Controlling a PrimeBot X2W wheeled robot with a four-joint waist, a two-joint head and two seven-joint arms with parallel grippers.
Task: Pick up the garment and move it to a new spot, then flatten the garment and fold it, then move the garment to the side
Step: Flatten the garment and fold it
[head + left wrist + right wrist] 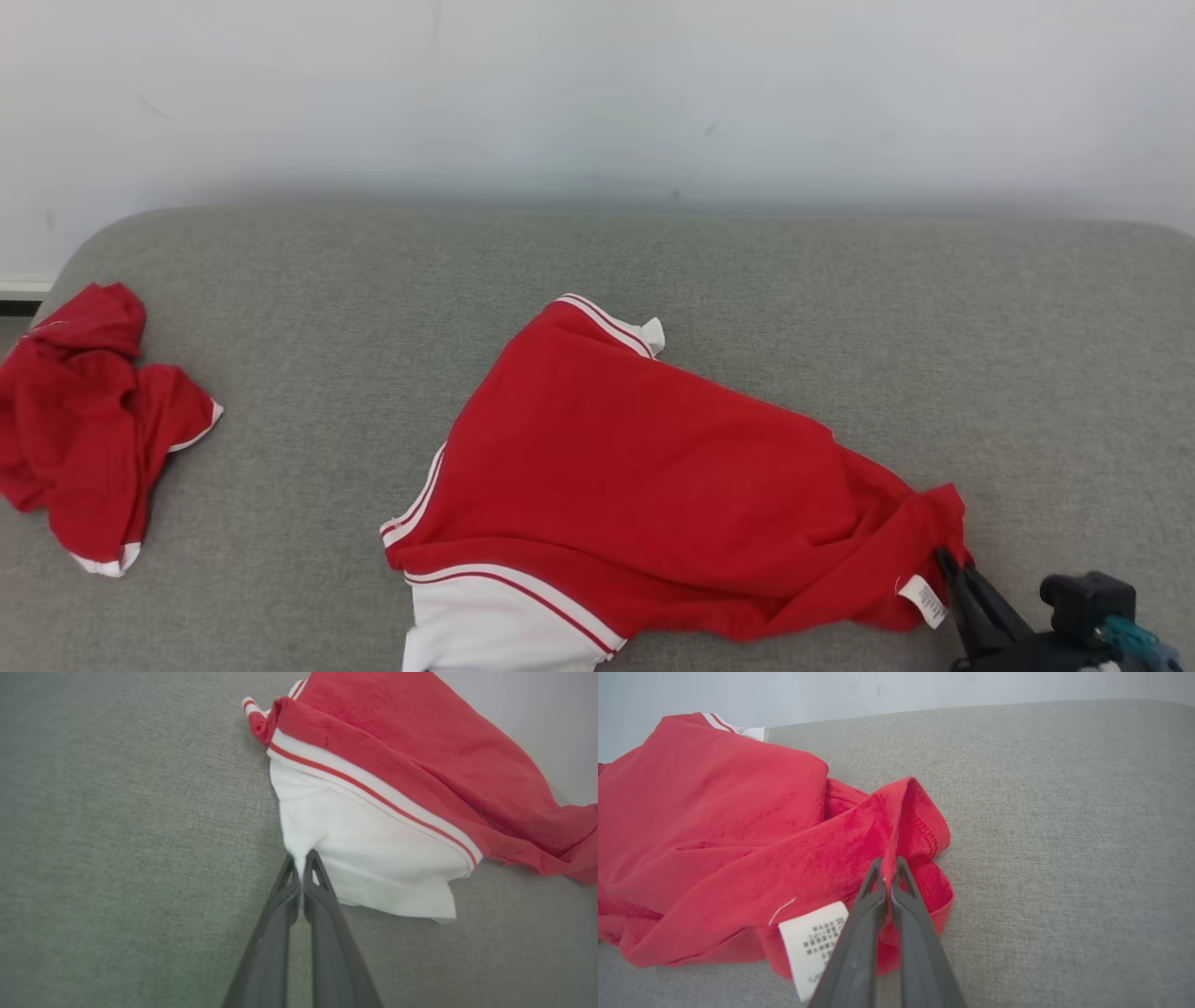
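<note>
The left gripper [301,855] is clamped on the white hem of the rumpled red-and-white jersey garment [635,485] lying mid grey fabric cushion [840,308], and the right gripper [889,860] pinches its red corner, so lifting, flattening, folding and setting aside seemingly all remain.

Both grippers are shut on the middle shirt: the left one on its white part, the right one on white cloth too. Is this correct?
Not quite. The right gripper is shut on a red fold of the shirt, beside the white label, as the right wrist view shows. The left gripper is indeed shut on the white part.
</note>
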